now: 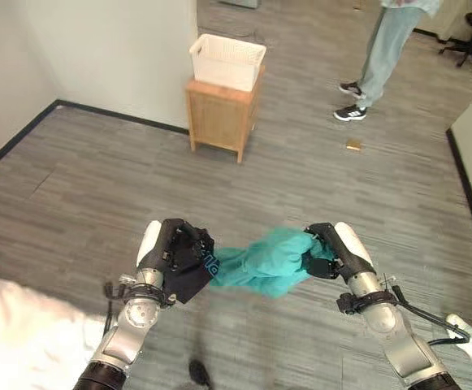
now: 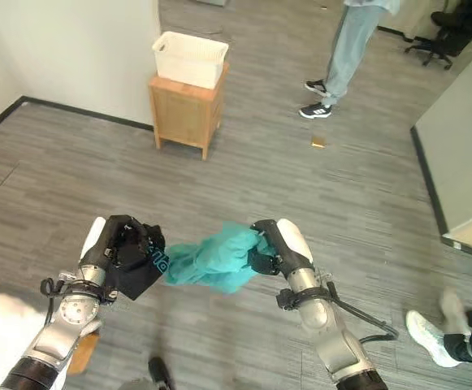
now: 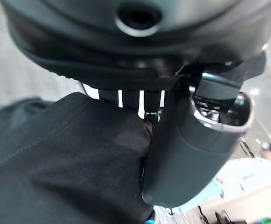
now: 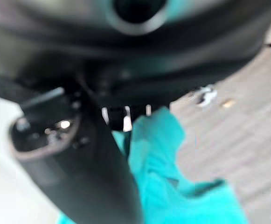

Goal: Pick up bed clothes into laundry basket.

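Note:
A teal garment [image 1: 266,262] hangs bunched in the air between my two hands, above the floor. My right hand [image 1: 326,247] is shut on its right end, the teal cloth [image 4: 172,177] showing past the fingers in the right wrist view. My left hand [image 1: 179,248] is shut on a separate black cloth [image 1: 188,276] beside the teal garment's left end; the black cloth [image 3: 65,158] lies under its thumb in the left wrist view. A white laundry basket [image 1: 227,61] stands on a small wooden cabinet [image 1: 220,118] against the wall ahead.
A person [image 1: 380,57] in light trousers stands on the far right of the floor. A white bed corner [image 1: 20,333] lies at the lower left. A small brown object [image 1: 353,145] lies on the floor. A white wall corner [image 1: 122,57] lies to the left of the cabinet.

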Robot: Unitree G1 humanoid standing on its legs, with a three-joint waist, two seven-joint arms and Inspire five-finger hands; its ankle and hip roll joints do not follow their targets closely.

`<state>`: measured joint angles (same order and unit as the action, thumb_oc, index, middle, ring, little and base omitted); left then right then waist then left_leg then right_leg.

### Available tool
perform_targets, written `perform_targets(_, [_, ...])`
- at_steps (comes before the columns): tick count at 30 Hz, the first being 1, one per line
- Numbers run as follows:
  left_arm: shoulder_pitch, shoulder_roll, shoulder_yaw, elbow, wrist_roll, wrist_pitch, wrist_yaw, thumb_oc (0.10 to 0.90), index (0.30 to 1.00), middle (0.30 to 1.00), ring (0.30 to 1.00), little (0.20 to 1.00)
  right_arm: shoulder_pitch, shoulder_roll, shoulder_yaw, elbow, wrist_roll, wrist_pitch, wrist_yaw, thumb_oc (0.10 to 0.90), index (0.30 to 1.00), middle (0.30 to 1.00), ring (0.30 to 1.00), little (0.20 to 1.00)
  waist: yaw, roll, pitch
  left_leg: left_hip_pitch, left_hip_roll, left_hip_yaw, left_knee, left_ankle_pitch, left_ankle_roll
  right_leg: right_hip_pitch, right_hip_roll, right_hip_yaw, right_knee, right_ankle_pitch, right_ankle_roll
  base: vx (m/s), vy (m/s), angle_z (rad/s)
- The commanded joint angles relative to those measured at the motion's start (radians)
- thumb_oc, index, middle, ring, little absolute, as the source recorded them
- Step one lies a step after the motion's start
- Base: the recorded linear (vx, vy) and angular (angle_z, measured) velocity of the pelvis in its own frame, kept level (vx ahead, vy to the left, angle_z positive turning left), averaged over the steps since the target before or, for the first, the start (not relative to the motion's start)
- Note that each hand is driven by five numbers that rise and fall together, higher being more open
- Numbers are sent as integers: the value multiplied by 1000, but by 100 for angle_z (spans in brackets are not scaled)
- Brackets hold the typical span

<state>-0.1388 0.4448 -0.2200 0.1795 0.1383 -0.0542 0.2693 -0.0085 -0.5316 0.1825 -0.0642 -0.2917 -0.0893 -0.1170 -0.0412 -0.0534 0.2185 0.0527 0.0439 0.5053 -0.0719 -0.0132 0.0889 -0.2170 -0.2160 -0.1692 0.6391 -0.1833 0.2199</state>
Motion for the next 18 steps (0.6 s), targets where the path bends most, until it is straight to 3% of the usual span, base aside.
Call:
perform_targets(1, [-88,-18,1,-118,9,-121,37,400,300,300,300,300,-85,-37,-92,-35,11,-62,-64,400,300,300,300,300,-37,26,-49,59,72,-23,-15,15,-115,125,68,-63,-460,158,-18,365,-73,75])
perform_targets(2, [-87,-19,1,-118,9,-121,38,400,300,300,300,300,-85,-37,-92,-35,11,-62,-64,400,300,300,300,300,-39,28,-48,61,73,-25,-15,15,-115,130,69,-66,-464,160,-18,593,-205,71])
perform_targets(3, [-93,-23,5,-106,12,-123,30,400,300,300,300,300,-72,-37,-92,-39,9,-56,-61,400,300,300,300,300,-68,26,-41,123,78,-53,-15,-31,-146,16,22,-64,-606,234,-7,466,-137,67])
perform_targets(4, [-93,-24,5,-104,12,-124,29,400,300,300,300,300,-70,-38,-93,-40,8,-55,-61,400,300,300,300,300,-75,34,-46,122,81,-61,-15,-42,-146,30,25,-73,-628,240,1,640,-189,66])
perform_targets(6, [-100,-26,24,-86,25,-133,20,400,300,300,300,300,-52,-24,-101,-52,-20,-38,-55,400,300,300,300,300,-110,51,-39,198,114,-89,-15,-90,-185,-73,-43,-95,-692,298,34,607,-180,90])
perform_targets(10, [-94,-42,20,-61,19,-137,8,400,300,300,300,300,8,-19,-136,-52,-30,-30,-47,400,300,300,300,300,-136,30,-70,287,102,-158,7,-150,-193,-23,-41,-38,-692,339,28,549,-201,91])
perform_targets(11, [-81,-62,9,-54,6,-140,0,400,300,300,300,300,34,-26,-153,-47,-14,-36,-48,400,300,300,300,300,-141,43,-72,270,161,-186,175,-90,-231,29,-21,-48,-692,353,0,268,-186,84])
perform_targets(12, [-81,-62,9,-54,6,-140,0,400,300,300,300,300,34,-26,-153,-47,-14,-36,-48,400,300,300,300,300,-143,44,-73,267,162,-189,177,-90,-232,30,-22,-51,-693,353,-1,567,-503,74])
perform_targets(13, [-71,-65,7,-56,-22,-132,-1,400,300,300,300,300,35,-46,-152,-46,9,-49,-56,400,300,300,300,300,-112,41,-64,173,259,-232,505,100,-264,135,41,-85,-704,303,-79,418,-478,46])
perform_targets(14, [-65,-65,4,-63,-26,-131,-1,400,300,300,300,300,32,-51,-155,-48,15,-50,-59,400,300,300,300,300,-94,22,-51,113,264,-265,664,132,-261,179,56,-95,-707,280,-113,391,-483,26])
perform_targets(15, [-67,-63,4,-63,-26,-130,-1,400,300,300,300,300,31,-50,-157,-48,16,-50,-59,400,300,300,300,300,-104,18,-52,93,263,-279,679,133,-259,175,51,-105,-708,284,-116,418,-381,-26])
perform_targets(16, [-55,-61,8,-76,-34,-126,9,400,300,300,300,300,5,-60,-148,-44,34,-47,-66,400,300,300,300,300,-58,-15,-31,-11,260,-295,800,109,-235,256,75,-96,-720,239,-144,407,-253,-28])
perform_targets(18, [-47,-64,11,-82,-38,-126,7,400,300,300,300,300,-7,-61,-144,-44,40,-45,-64,400,300,300,300,300,-30,-27,-22,-95,255,-279,786,74,-232,295,78,-77,-726,211,-142,479,-133,-19])
